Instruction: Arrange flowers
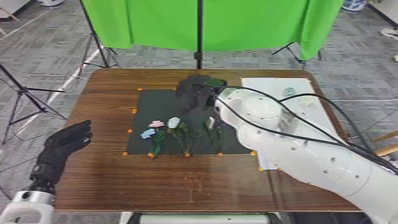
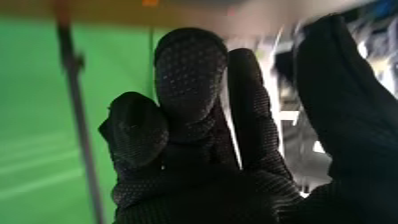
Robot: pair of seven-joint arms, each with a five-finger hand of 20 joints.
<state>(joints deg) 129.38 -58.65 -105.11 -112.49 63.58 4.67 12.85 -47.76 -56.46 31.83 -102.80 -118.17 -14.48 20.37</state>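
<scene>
White and bulky, the right arm (image 1: pixel 302 155) slants over the desk (image 1: pixel 160 185), its black-gloved right hand (image 1: pixel 197 91) above the far part of the dark mat (image 1: pixel 153 106). Its fingers are partly curled, with nothing seen in their grasp. Off to the left of the mat, the left hand (image 1: pixel 64 142) also has its fingers relaxed and unburdened.

On the mat lie the flowers: a pink bloom (image 1: pixel 157 123), a light blue bloom (image 1: pixel 147 134) close beside it, a white bloom (image 1: pixel 173 122) and, nearer the right arm, a pale bloom (image 1: pixel 211 121). I'd expect them to weigh next to nothing, with thin, springy stems and soft heads that crush or bend easily. A light pinch partway down one stem should serve best, clear of the petals; neighbouring leaves could snag and drag along.
</scene>
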